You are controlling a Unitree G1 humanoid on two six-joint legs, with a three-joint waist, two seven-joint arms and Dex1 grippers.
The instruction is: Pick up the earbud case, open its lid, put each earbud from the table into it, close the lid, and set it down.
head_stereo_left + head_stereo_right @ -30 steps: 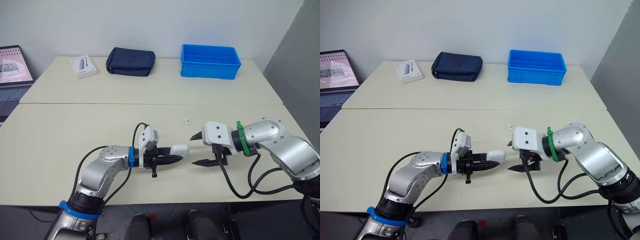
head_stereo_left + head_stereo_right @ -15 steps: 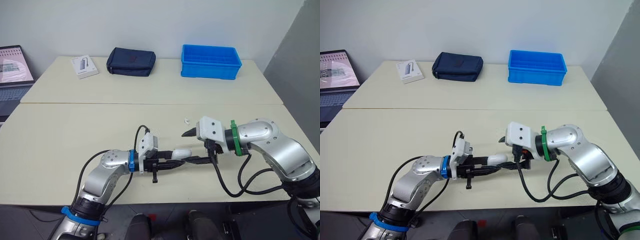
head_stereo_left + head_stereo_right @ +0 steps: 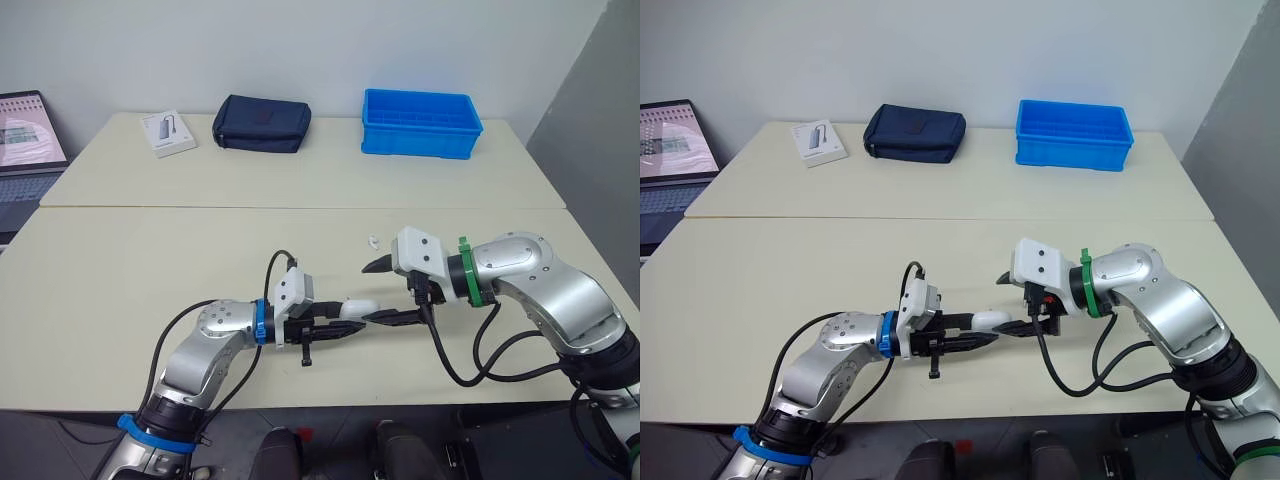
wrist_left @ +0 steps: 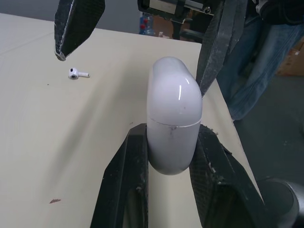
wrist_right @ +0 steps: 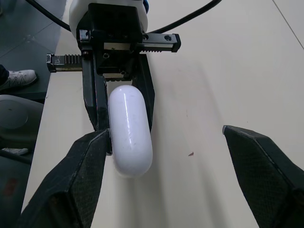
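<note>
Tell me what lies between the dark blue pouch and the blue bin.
Only bare table between pouch and bin, seen in the left eye view.

No legible text or markings.

Light is bright and even, diffuse from overhead. The table (image 3: 150,250) and back wall (image 3: 300,40) are lit flat with no hot spots. The pouch (image 3: 262,123) and blue bin (image 3: 420,122) throw only thin soft shadows at their bases. The side wall (image 3: 600,110) on the right sits darker. In the left wrist view the earbud case (image 4: 174,123) shows a small glare streak on its top curve, with a soft diagonal shadow on the table beside it. The earbud (image 4: 77,73) barely casts one.
</note>
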